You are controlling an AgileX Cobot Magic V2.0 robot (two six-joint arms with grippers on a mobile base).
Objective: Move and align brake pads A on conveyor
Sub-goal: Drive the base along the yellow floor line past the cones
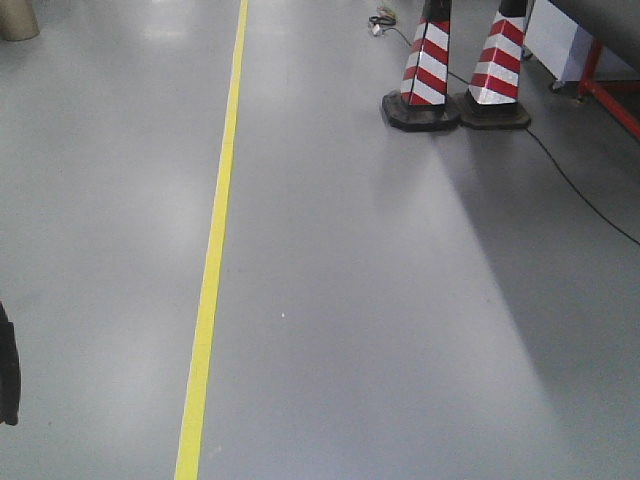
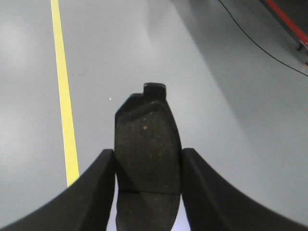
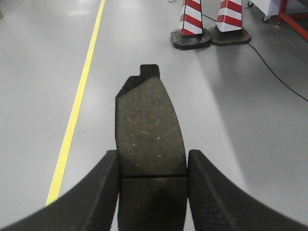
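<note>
My left gripper (image 2: 147,156) is shut on a dark grey brake pad (image 2: 147,139) that sticks out forward over the grey floor, its groove crossing just behind the fingertips. My right gripper (image 3: 152,156) is shut on another brake pad (image 3: 149,130), speckled grey-brown with a dark backing tab at its far end. Both pads hang in the air above the floor. Part of the conveyor is in view at the top right edge of the front view. Neither gripper shows in the front view.
A yellow floor line (image 1: 215,250) runs away from me on the left. Two red-and-white striped cones (image 1: 425,70) stand far right, with a black cable (image 1: 580,190) trailing past them and a red frame (image 1: 610,95) at the right edge.
</note>
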